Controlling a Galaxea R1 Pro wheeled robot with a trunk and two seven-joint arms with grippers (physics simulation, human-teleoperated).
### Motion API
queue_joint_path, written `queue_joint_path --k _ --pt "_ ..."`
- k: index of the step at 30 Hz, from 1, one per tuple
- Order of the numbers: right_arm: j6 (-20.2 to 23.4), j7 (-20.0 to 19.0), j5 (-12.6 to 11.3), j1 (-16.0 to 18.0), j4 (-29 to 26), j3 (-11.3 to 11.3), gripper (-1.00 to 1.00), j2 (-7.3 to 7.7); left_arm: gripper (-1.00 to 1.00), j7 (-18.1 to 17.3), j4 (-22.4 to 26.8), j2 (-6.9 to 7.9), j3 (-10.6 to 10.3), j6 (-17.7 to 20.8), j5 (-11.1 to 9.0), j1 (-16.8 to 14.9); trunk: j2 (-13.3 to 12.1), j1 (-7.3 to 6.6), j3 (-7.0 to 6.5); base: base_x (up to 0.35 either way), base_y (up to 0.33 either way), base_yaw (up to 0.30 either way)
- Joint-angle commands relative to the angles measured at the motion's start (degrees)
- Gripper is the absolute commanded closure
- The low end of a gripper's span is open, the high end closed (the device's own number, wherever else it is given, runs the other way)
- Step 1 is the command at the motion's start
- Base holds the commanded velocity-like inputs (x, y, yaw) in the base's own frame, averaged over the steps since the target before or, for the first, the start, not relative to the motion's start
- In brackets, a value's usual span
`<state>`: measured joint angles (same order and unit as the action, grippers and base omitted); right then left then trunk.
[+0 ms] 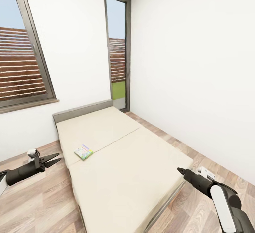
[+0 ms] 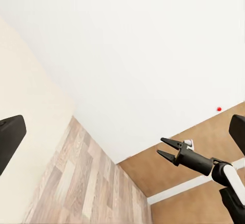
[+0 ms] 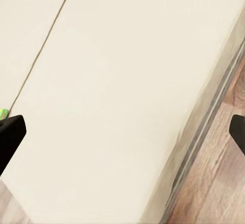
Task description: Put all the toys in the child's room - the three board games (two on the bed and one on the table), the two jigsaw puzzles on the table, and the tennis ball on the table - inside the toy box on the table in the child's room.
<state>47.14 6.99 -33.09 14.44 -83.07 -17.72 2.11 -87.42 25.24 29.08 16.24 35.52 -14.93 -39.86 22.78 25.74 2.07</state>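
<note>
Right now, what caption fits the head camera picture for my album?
Two open black claws, left and right, flank a low beige bed holding one flat colourful game box.

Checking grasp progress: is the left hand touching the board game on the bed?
Apart. In the head view the left hand, open, hangs over the floor beside the bed, with bare mattress between it and the board game.

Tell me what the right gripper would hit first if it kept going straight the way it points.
Probably the bed: the right gripper points over its near corner, and its wrist view looks down onto bare mattress. The board game lies well off that line. Depth is hard to judge.
</note>
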Motion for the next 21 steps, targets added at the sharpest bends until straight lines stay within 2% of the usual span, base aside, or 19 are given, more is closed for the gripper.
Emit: queue_joint_path --k 1,12,21 --pt "0.2 0.6 -0.6 0.1 -0.1 0.0 -1.0 0.0 -1.0 -0.2 0.0 0.01 0.0 0.6 0.0 0.0 0.1 0.04 0.13 0.0 0.197 -0.117" --pt "0.2 0.6 -0.7 0.1 -0.1 0.0 -1.0 0.0 -1.0 -0.2 0.0 0.01 0.0 0.6 0.0 0.0 0.1 0.04 -0.08 0.0 0.08 -0.224" --pt "0.2 0.6 -0.6 0.1 -0.1 0.0 -1.0 0.0 -1.0 -0.2 0.0 0.01 0.0 0.6 0.0 0.0 0.1 0.04 -0.11 0.0 0.051 -0.047"
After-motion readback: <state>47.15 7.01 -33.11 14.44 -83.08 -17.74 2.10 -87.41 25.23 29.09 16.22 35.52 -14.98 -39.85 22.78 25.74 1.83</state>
